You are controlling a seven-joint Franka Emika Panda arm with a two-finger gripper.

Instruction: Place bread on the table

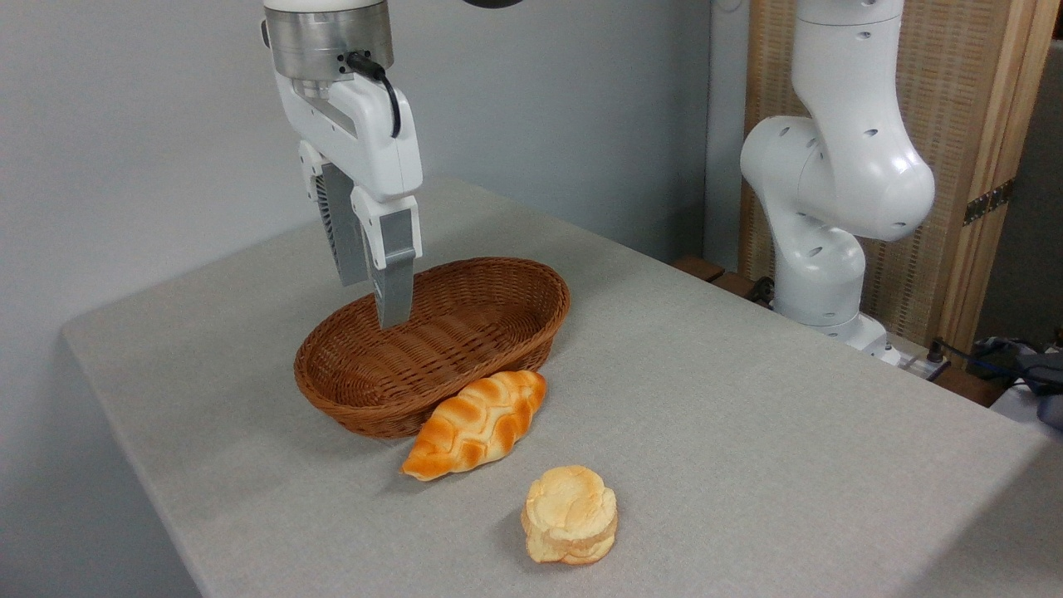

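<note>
Grey-and-white claw (378, 299) first: it hangs over the left end of the wicker basket (432, 349), fingers pointing straight down, tips well above the rim. It's got nothing in it. The two fingers overlap from this angle, so I honestly can't tell how wide the gap is, just that nothing sits between them. The rest of the arm (830, 191) stands at the far right edge of the table, well out of the way.

Moving outward, the basket itself looks bare inside, only weave showing. Leaning right against its front wall is the longer braided loaf (475, 423), one end touching the wicker, so it's propped more than lying free.

Then the bread (570, 515) the task is about, the little round bun. It's on the table (747, 432), near the front edge, just past the loaf but not touching it, and well clear of the basket. It seems to be pale side up, which to me says it got dropped or rolled over rather than set down neatly.

My read is the job is basically done: bun is on the cloth, claw is free and high above everything. Only thing I'd watch is that it stays up and doesn't clip the basket rim.
</note>
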